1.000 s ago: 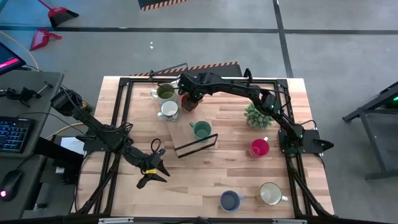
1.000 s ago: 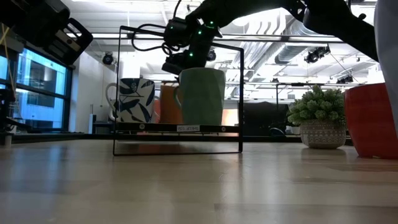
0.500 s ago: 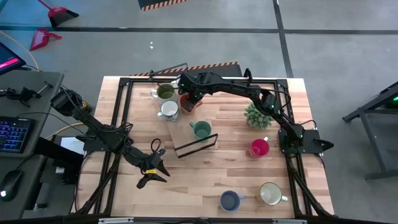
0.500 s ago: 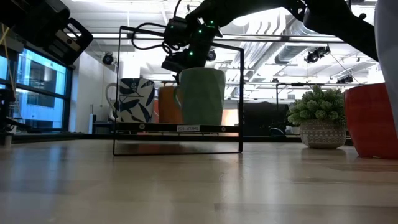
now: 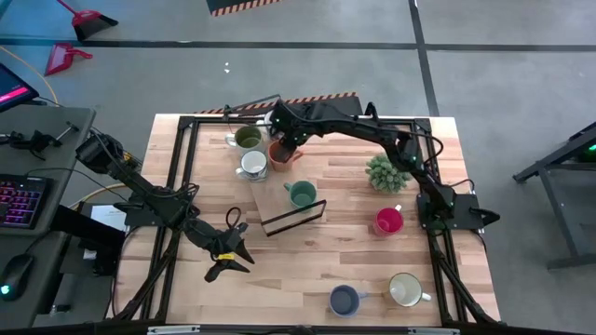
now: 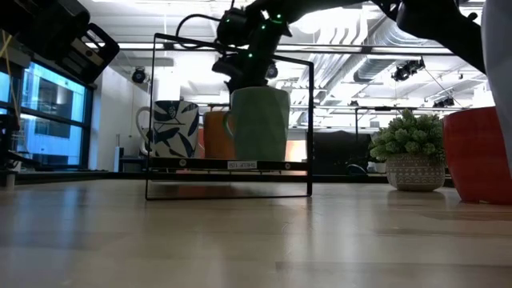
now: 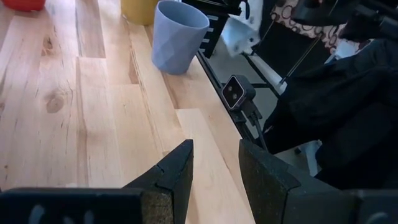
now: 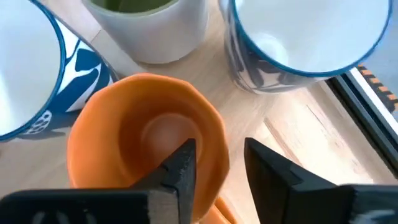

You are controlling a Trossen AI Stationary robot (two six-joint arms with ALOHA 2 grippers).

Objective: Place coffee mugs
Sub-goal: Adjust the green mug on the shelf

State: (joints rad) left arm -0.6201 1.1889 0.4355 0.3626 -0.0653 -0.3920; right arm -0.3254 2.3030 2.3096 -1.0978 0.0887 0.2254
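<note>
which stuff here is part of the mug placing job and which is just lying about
Job:
orange mug
olive green mug
white mug
teal mug
red mug
blue mug
cream mug

Lying about:
potted plant
wire frame

Mugs crowd the orange mug; open table lies, apparently, beyond the wire stand.

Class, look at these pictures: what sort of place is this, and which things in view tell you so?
Probably a robotics lab or workshop in an open industrial hall. A wooden table in a black frame carries two robot arms; a desk with a keyboard stands beside it; exposed ceiling ducts show in the low view.
</note>
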